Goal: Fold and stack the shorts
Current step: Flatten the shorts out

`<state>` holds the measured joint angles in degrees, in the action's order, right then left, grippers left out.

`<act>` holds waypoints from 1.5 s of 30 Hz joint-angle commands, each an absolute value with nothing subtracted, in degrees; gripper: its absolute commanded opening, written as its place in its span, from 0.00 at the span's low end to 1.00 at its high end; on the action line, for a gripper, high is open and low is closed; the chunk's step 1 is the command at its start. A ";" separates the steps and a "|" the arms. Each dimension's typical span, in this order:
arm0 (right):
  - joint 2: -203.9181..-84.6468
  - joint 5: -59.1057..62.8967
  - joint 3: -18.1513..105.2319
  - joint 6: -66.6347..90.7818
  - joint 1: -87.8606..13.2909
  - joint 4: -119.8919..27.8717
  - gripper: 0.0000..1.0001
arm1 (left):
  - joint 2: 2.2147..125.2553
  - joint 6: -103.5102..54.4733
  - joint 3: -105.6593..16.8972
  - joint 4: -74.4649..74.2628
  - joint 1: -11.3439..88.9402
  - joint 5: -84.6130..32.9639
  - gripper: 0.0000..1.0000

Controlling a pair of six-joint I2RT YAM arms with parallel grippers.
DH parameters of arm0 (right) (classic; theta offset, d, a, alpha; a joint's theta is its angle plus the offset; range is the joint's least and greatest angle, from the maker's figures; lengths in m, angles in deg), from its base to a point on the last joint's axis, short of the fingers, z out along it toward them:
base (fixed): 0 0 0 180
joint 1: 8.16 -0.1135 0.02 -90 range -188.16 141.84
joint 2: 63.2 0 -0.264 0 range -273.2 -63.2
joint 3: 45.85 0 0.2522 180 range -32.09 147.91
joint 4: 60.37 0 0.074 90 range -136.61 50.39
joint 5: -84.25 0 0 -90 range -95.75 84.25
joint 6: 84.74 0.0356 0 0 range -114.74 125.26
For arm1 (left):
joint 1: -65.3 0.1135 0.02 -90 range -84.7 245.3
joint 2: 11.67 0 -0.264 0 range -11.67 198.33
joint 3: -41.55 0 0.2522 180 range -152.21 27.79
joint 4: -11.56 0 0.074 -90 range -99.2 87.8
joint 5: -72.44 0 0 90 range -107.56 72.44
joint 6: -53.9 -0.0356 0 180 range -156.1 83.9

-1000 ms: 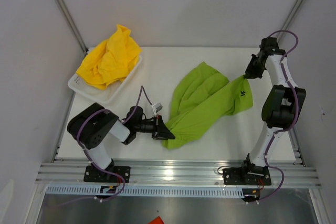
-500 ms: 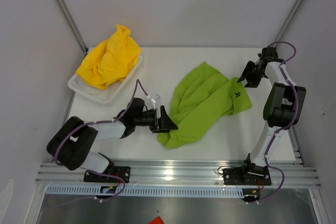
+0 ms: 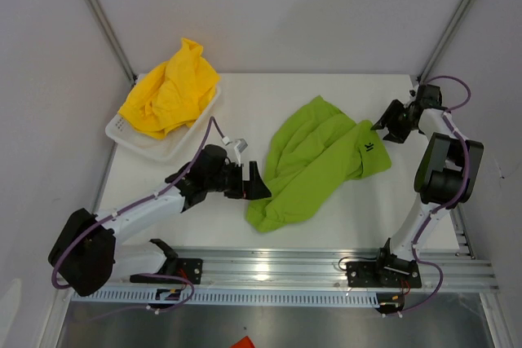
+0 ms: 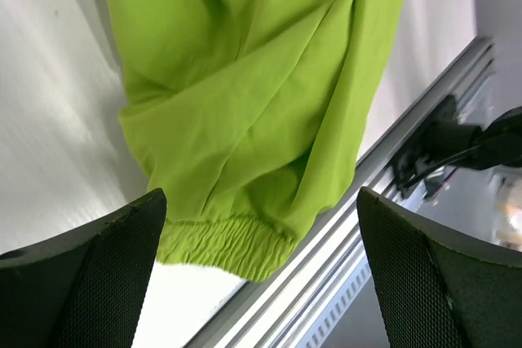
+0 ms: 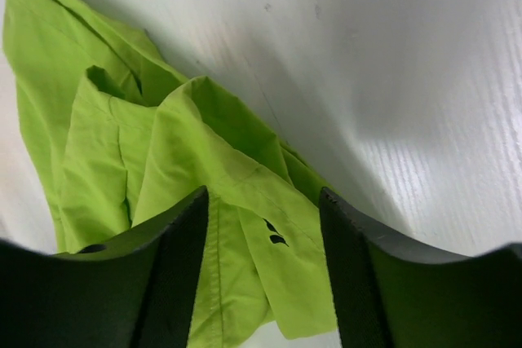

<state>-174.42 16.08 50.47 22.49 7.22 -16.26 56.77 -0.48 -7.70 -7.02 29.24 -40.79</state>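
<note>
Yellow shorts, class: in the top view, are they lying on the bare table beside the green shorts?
No, the yellow shorts lie crumpled in the white basket, well apart from the green shorts.

SITE: robot lab test cell | ENCLOSURE: plain grey panels (image 3: 277,14) on three sides, metal corner struts (image 3: 99,14) | BENCH: white table (image 3: 245,103) fronted by an aluminium rail (image 3: 277,265) | FIXTURES: two arm bases (image 3: 167,270) bolted to the rail, slotted cable duct (image 3: 269,295) along the near edge, purple cables (image 3: 214,132) on the arms
</note>
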 commanded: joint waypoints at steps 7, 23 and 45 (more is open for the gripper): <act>-172.18 18.60 49.47 21.61 7.40 -24.37 0.62 | 52.58 -5.69 -12.20 -18.19 25.49 -32.16 0.99; -175.61 21.41 47.19 21.34 6.70 -28.50 0.53 | 52.22 -7.79 -15.19 -23.21 22.67 -29.87 0.99; -171.66 19.75 41.47 21.17 5.11 -27.89 0.10 | 53.63 -8.85 -16.59 -24.70 21.44 -29.43 0.99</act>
<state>-175.71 21.70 42.32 21.62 5.45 -27.91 53.28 -7.72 -13.71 -23.96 22.36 -30.19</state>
